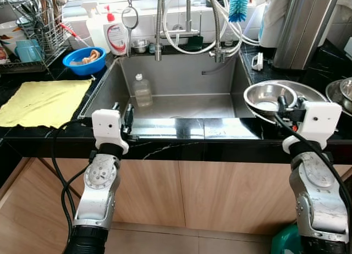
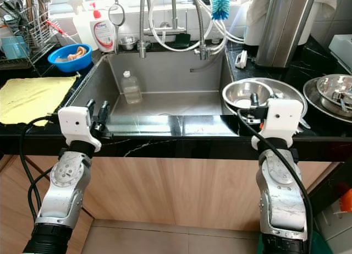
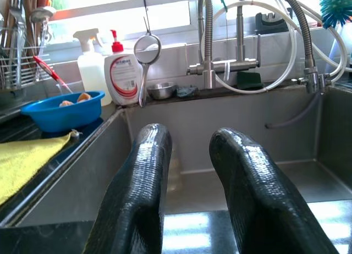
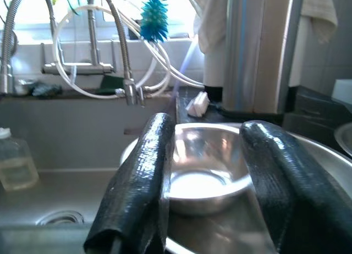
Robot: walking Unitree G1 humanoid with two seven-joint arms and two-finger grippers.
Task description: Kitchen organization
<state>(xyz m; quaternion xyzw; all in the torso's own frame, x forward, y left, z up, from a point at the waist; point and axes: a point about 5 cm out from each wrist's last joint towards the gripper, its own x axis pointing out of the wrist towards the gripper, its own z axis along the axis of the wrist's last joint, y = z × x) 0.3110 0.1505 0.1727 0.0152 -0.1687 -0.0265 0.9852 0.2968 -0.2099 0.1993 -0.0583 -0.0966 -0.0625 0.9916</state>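
Two grippers hover at the desk's front edge, fingers parted and empty. Right gripper [image 4: 206,182] faces the steel bowl [image 1: 268,96] sitting on a larger tray [image 1: 313,92] beside the sink [image 1: 187,83]. Best approach: advance level, straddle the bowl's near rim, then close. Left gripper [image 3: 190,188] waits facing the sink.

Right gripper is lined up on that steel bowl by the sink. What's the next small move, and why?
Probably ease the right gripper forward and close on the steel bowl. Its fingers are open, with the bowl's near rim between them in the right wrist view, and nothing is gripped yet. The left gripper hovers open at the sink edge.
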